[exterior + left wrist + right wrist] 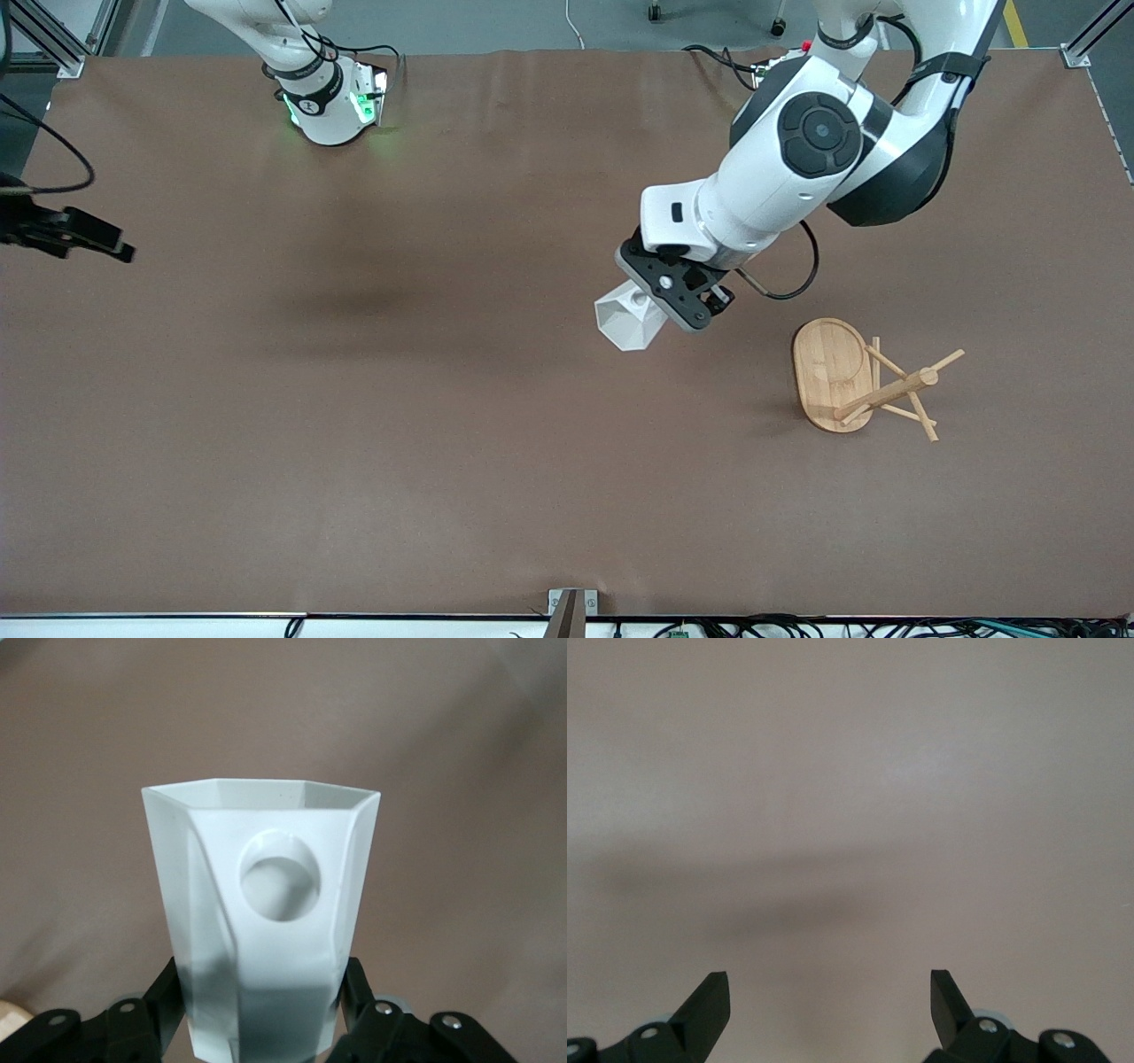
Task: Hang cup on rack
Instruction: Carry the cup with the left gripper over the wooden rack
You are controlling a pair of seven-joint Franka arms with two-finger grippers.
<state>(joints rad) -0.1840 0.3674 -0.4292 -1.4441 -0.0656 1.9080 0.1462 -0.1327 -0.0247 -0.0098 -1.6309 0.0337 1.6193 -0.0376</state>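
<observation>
The white faceted cup (625, 323) hangs in the air over the bare table, with my left gripper (657, 299) shut on its lower body. In the left wrist view the cup (266, 859) fills the middle, the round dimple in its side facing the camera, and the black fingers (354, 979) press on both its sides. The bamboo rack (833, 372) rests on the table toward the left arm's end from the cup, apart from it, its post and thin pegs (912, 381) pointing toward that end. My right gripper (830, 979) is open over bare table, holding nothing.
The brown table (399, 443) spreads wide around the cup and the rack. My black right gripper with its cable juts in at the right arm's end. A metal bracket (571, 607) sits at the table's near edge.
</observation>
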